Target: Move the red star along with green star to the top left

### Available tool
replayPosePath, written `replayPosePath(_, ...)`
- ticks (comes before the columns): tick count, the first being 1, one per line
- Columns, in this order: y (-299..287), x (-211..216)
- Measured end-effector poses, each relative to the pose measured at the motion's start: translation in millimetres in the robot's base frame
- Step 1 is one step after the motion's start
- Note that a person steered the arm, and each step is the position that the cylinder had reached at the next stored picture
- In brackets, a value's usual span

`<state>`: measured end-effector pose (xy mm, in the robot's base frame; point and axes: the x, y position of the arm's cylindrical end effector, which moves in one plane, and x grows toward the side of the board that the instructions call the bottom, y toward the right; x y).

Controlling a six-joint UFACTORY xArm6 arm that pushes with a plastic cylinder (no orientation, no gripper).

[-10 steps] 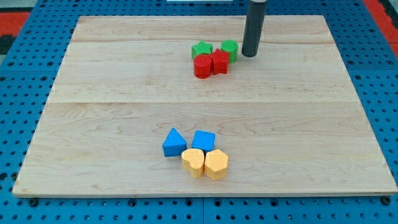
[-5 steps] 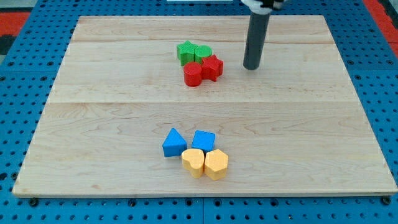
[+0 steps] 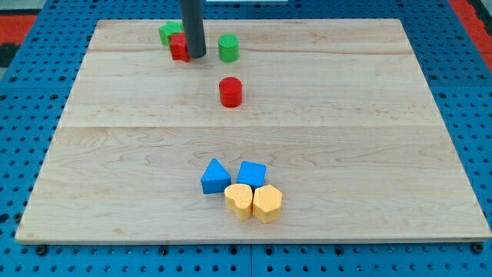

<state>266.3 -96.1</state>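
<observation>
The red star [image 3: 179, 48] sits near the board's top left, touching the green star [image 3: 168, 32] just above and left of it. My tip [image 3: 196, 55] stands right against the red star's right side, and the rod hides part of it. A green cylinder [image 3: 228, 48] stands alone to the right of the rod. A red cylinder [image 3: 231, 91] stands alone lower down, near the middle of the board.
A cluster sits at the view's lower middle: a blue triangle [image 3: 214, 177], a blue cube [image 3: 251, 175] and two yellow blocks [image 3: 239, 201] [image 3: 267, 203]. The wooden board [image 3: 115, 154] lies on a blue pegboard surface.
The rod has swept from the right of the group to the upper left. The red and green stars moved up-left with it. The two cylinders were left behind, apart from each other.
</observation>
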Motion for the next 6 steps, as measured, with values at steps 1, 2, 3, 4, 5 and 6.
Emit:
replayPosePath(1,21,-22)
replayPosePath(2,41,-65)
replayPosePath(3,11,-74)
replayPosePath(4,-28,-73)
replayPosePath(5,-41,-58)
replayPosePath(6,-42,-34)
